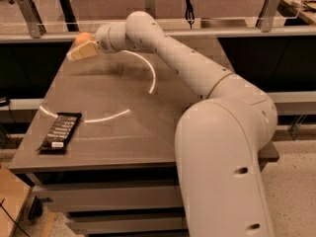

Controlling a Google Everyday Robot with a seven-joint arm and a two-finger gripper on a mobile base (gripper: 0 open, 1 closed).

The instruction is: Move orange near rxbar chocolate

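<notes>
At the far left corner of the counter (128, 132), the hand (79, 52) was found low over the surface, with the orange (83, 36) showing directly behind its upper edge. The hand was not gripping the orange, but whether it was spread or pressed together could not be told. The rxbar chocolate (60, 131) lay flat near the front left edge, well apart from the orange. The arm (187, 68) reached across the counter from the right
</notes>
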